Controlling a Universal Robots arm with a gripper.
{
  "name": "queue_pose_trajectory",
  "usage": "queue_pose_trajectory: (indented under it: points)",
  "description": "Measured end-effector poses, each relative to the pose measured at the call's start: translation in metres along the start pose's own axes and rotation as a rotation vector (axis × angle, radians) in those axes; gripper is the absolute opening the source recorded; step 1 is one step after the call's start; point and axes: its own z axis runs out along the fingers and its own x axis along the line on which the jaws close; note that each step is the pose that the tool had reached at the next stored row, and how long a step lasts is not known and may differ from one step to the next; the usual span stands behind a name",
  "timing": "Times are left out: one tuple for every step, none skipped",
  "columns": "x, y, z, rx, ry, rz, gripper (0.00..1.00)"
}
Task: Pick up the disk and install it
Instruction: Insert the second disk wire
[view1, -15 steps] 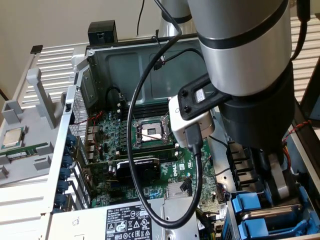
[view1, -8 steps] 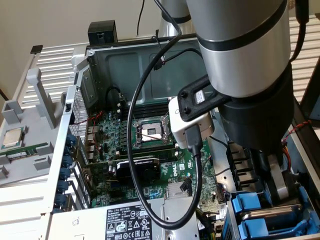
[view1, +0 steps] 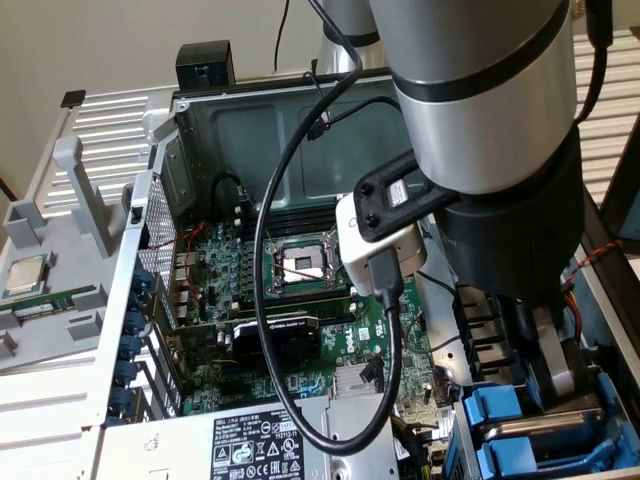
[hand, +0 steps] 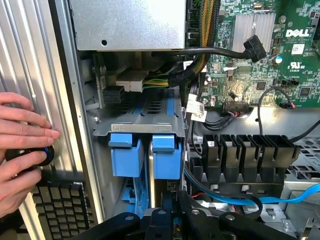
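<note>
At the bottom edge of the wrist view we see the black fingers (hand: 172, 220) of the gripper, clenched on the upper edge of the disk (hand: 159, 197) — only its thin silver edge shows between them, dropping into the drive cage (hand: 137, 127). Just beyond, two blue carrier tabs (hand: 124, 155) sit side by side in that cage. At the left edge a person's hand (hand: 22, 145) rests on a black knob. Farther off, at upper right, lies the green motherboard (hand: 250, 55). In the exterior view the arm (view1: 480, 100) fills the upper right, with the blue carriers at lower right — the open computer case (view1: 170, 200) stands beyond.
</note>
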Motion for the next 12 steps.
queue_pose_trajectory:
  points:
    - [-0.0003,0.0001,0.0000,0.0002,0.0001,0.000,0.16]
    - [-0.0003,0.0002,0.0000,0.0004,0.0002,0.000,0.16]
    - [-0.0003,0.0002,0.0000,0.0004,0.0005,0.000,0.16]
    - [-0.0003,0.0003,0.0000,0.0006,0.0007,0.000,0.16]
    - [-0.0004,0.0003,0.0001,0.0006,0.0007,0.000,0.16]
    - [-0.0004,0.0003,0.0001,0.0007,0.0008,0.000,0.16]
    - [-0.0004,0.0003,0.0001,0.0007,0.0009,0.000,0.16]
    - [-0.0004,0.0003,0.0002,0.0008,0.0010,0.000,0.16]
    - [-0.0004,0.0003,0.0002,0.0009,0.0010,0.000,0.16]
    - [-0.0005,0.0004,0.0003,0.0009,0.0011,0.000,0.16]
    - [-0.0005,0.0005,0.0004,0.0012,0.0011,0.000,0.16]
    - [-0.0005,0.0005,0.0006,0.0014,0.0012,0.000,0.16]
